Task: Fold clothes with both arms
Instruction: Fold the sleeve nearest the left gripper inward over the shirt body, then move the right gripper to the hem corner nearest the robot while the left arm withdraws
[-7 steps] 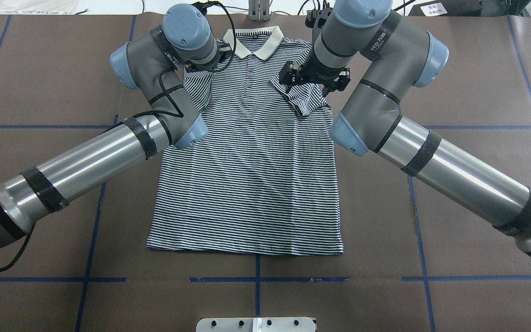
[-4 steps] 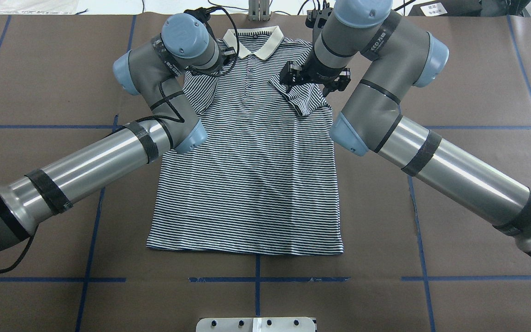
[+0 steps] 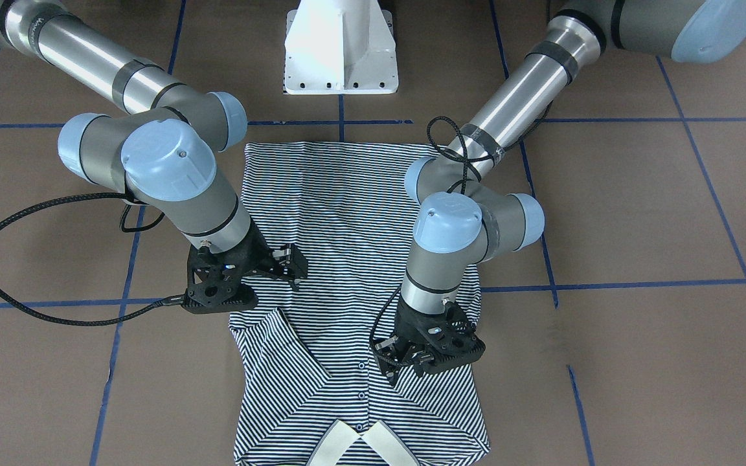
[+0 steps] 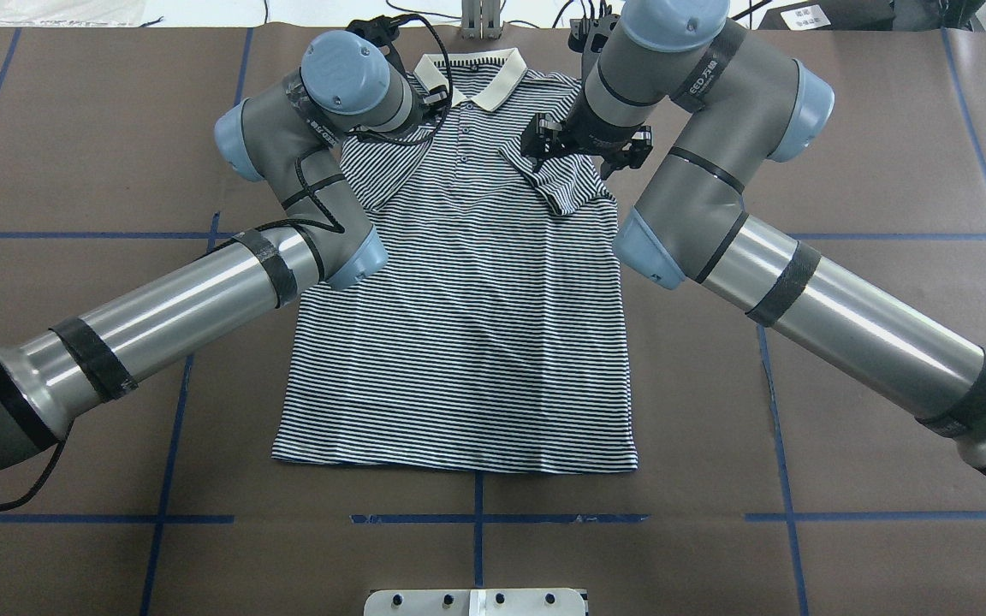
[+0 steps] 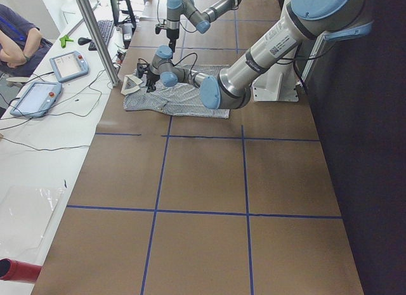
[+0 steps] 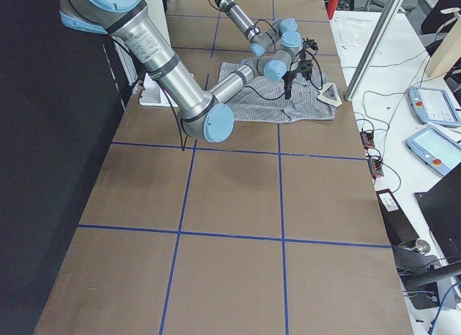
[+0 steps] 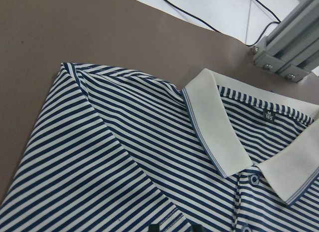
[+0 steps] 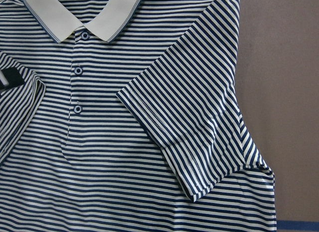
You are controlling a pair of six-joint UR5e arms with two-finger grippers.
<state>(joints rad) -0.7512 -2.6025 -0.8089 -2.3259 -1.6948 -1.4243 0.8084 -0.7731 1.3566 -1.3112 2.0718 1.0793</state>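
Observation:
The striped polo shirt (image 4: 459,342) lies flat on the brown table, its cream collar (image 4: 472,77) at the far side. The sleeve (image 8: 189,127) on my right arm's side lies folded in over the chest. My right gripper (image 3: 292,262) hovers above that sleeve, open and holding nothing. My left gripper (image 3: 402,362) is opening on the other sleeve's hem and lets it go over the chest beside the button placket. In the left wrist view, its fingertips (image 7: 154,227) show at the bottom edge with the hem between them.
The white pedestal base (image 3: 340,45) stands at the near end of the table, behind the shirt's hem. A black cable (image 3: 23,259) loops off my right wrist. An aluminium post (image 4: 480,17) rises just beyond the collar. A seated person (image 5: 16,41) and tablets are past the far edge.
My left arm has moved inward toward the placket, drawing its sleeve over the chest. The right arm and its folded sleeve have not moved.

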